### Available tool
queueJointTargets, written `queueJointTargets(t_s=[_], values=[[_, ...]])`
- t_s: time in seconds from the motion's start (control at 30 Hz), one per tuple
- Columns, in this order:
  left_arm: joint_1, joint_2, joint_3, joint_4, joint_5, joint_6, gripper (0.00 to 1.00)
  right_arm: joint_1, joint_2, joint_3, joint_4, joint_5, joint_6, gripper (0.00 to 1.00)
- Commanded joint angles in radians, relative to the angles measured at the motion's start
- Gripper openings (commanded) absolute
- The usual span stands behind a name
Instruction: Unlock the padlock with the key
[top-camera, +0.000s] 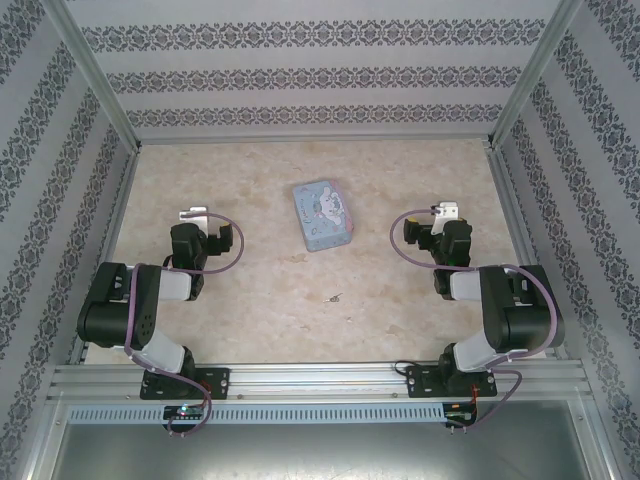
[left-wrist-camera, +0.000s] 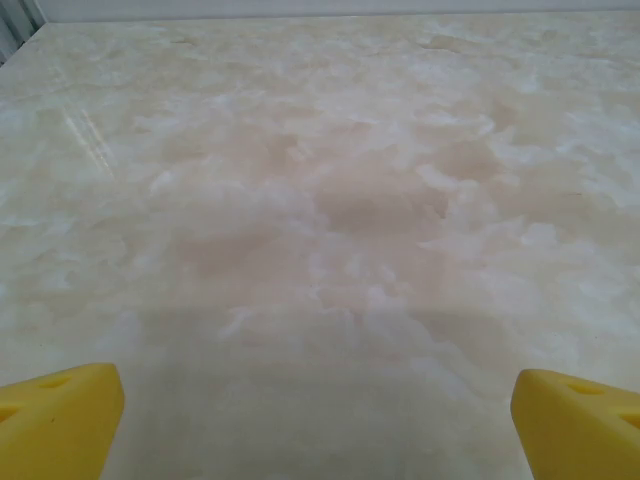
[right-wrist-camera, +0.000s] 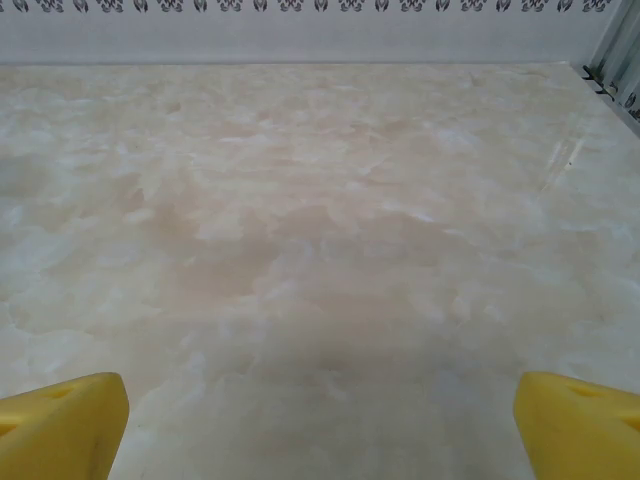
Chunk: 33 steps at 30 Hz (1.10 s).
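On the left, my left claw (left-wrist-camera: 315, 400) hangs low over bare tabletop (top-camera: 250, 300) with its yellow fingers (left-wrist-camera: 60, 415) spread wide and nothing between them. I read that as a ready stance, with the arm folded back to its own side so the middle ground is free. In the centre, toward the far side, the pale blue tin (top-camera: 322, 215) lies flat and slightly askew; it is no part of the job and sits well apart from both arms. Nearer to me, roughly midway between the two arms, a tiny dark sliver lies on the tabletop, and I take it for the key (top-camera: 332, 297). It is too small for me to tell whether the padlock rests just beside it. That central spot suits either arm, which I judge is why the pieces were laid there. On the right, my right claw (right-wrist-camera: 320, 400) mirrors the left, low, gaping wide and empty, so one arm can steady while the other turns.
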Motion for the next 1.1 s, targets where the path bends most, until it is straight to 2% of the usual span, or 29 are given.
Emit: queueJointTargets(t_s=[0.0,0.83,0.9,0.97,1.07], values=[[0.009,-0.002,0.008,0.021,0.009,0.010,1.00,-0.002,-0.017,0.010,0.022,-0.012,0.004,0.98],[0.010,-0.001,0.009,0.019,0.012,0.010,1.00,-0.013,-0.015,0.014,0.020,-0.032,0.015,0.98],[0.010,-0.017,0.007,0.014,0.005,0.007,1.00,-0.013,-0.040,0.017,0.015,0.009,0.038,0.98],[0.010,-0.081,0.055,-0.132,-0.032,-0.008,1.00,-0.013,-0.136,0.077,-0.178,0.045,0.050,0.98],[0.010,-0.146,0.232,-0.507,-0.095,-0.049,1.00,-0.023,-0.251,0.159,-0.418,0.082,0.143,0.98]])
